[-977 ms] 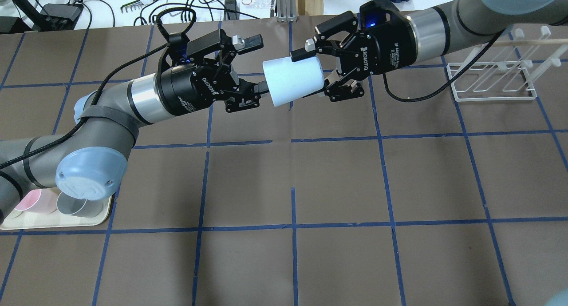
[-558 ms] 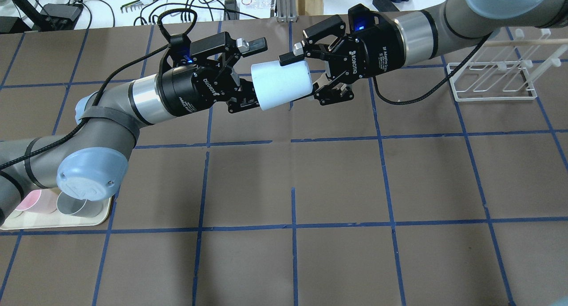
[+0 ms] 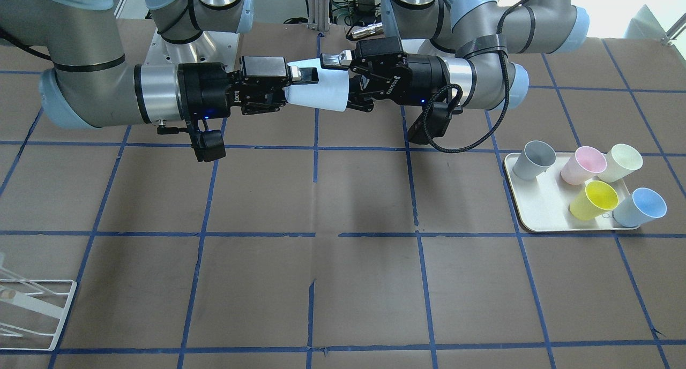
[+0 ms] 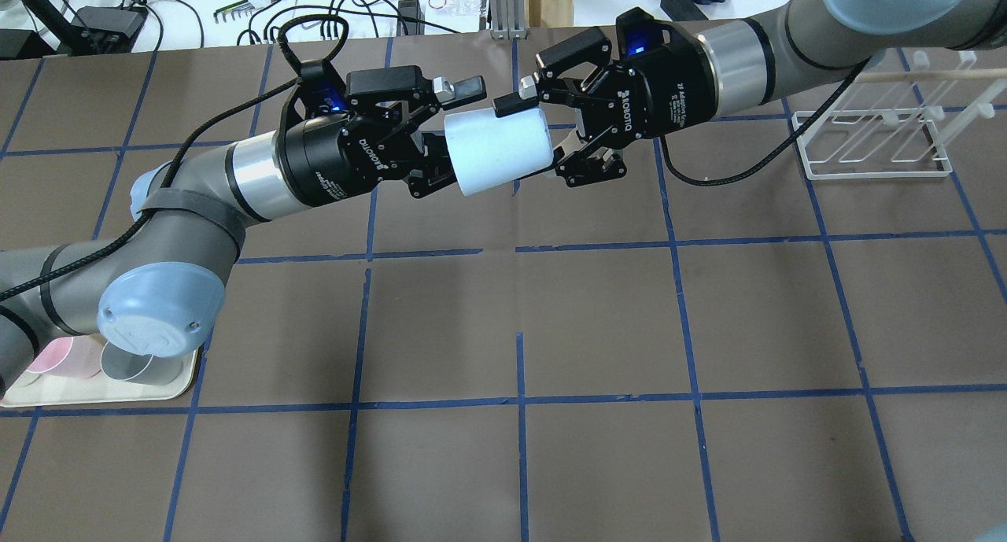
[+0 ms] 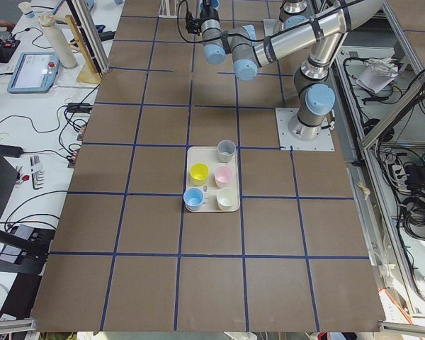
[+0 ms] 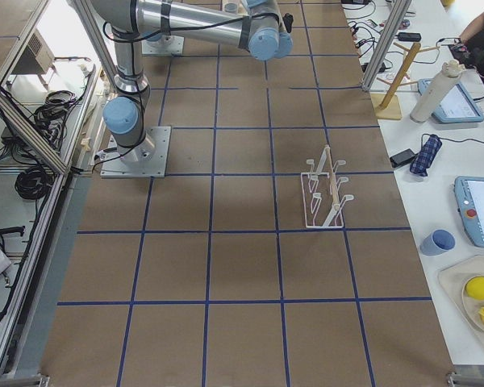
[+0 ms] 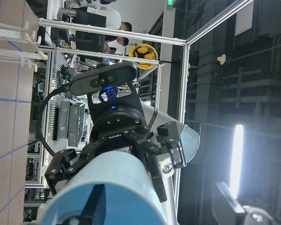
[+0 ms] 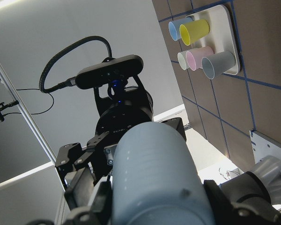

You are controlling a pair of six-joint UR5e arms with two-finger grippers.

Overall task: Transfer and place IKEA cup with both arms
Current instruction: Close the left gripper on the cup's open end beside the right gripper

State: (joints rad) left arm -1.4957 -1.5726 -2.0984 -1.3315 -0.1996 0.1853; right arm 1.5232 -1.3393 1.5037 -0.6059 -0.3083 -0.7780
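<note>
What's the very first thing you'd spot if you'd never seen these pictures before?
A light blue cup hangs sideways in mid-air above the table, between two black grippers. The right gripper is clamped on its base end; the left gripper stands open at its mouth. On the robot's left side, a tray holds five pastel cups.
</note>
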